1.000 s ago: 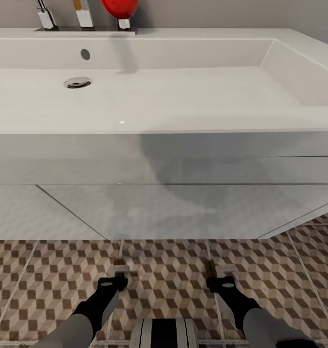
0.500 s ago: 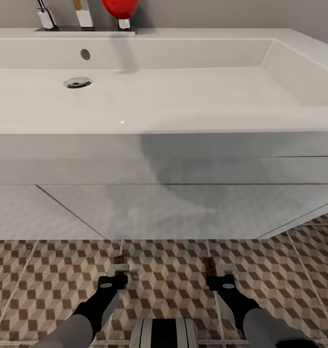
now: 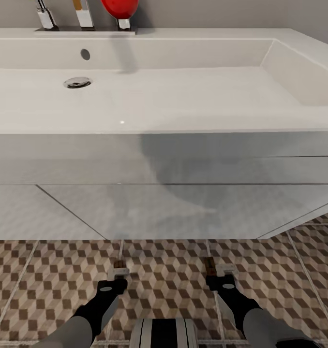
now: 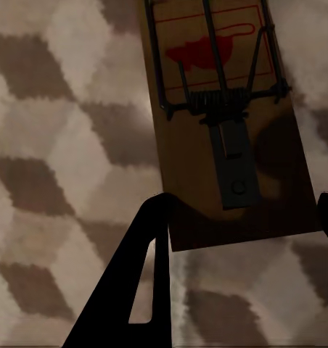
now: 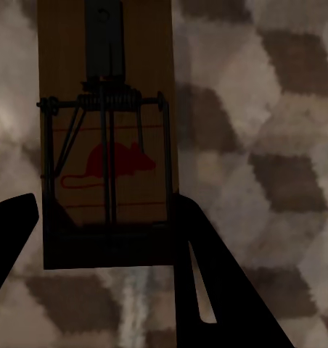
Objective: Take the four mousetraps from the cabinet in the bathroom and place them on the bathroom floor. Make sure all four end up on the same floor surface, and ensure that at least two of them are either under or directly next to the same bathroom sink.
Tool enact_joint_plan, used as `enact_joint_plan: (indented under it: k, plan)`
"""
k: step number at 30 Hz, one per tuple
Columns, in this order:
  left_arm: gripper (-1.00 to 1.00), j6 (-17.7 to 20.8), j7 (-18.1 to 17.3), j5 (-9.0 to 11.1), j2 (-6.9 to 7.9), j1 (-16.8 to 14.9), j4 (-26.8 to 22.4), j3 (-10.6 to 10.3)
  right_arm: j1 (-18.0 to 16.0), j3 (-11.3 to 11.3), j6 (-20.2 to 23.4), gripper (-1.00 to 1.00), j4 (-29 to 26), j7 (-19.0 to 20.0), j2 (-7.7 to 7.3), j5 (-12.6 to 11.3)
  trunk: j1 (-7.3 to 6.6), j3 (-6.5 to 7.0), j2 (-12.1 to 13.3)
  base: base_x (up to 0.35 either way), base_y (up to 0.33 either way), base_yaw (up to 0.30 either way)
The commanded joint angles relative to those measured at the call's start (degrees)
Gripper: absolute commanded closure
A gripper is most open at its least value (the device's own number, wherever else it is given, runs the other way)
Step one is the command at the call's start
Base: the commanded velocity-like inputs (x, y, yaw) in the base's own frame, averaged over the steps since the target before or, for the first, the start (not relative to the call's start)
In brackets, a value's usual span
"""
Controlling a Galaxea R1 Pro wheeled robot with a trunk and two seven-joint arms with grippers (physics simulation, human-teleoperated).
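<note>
2 mousetraps flat on bathroom floor (image 3: 48, 280) by sink (image 3: 183, 96). L gripper (image 4: 236, 239) open, its trap (image 4: 222, 123) just ahead, long axis along fingers. R gripper (image 5: 106, 246) open, straddling trap (image 5: 106, 130) end.

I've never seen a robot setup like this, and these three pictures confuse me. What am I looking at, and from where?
This is a simulated two-armed robot. The large picture comes from a camera on its head, looking down at a white sink and a patterned tile floor. The two dark shapes near the bottom are its left gripper and right gripper.

The other two pictures come from cameras on the wrists, looking along the fingers. The left wrist picture shows a mousetrap lying flat on the tiles, with the fingers spread wider than its end. The right wrist picture shows a second mousetrap between that gripper's fingers. I can't tell whether they are pressing on it.
</note>
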Motion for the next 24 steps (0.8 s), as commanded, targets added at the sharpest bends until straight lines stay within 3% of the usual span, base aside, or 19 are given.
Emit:
enact_joint_plan:
  k: [1, 24]
  plan:
    - [1.00, 0.3, 0.1, -0.4, -0.07, 0.0, 0.0, 0.1, 0.0, 0.3, 0.0, 1.00, 0.0, -0.4, 0.00, 0.3, -0.01, -0.03, 0.0, 0.000, 0.000, 0.000]
    - [1.00, 0.0, 0.2, -0.4, -0.32, 0.0, -0.3, 0.2, 0.0, 0.4, 0.1, 1.00, 0.0, -0.4, 0.00, 0.4, -0.01, -0.03, 0.0, 0.000, 0.000, 0.000]
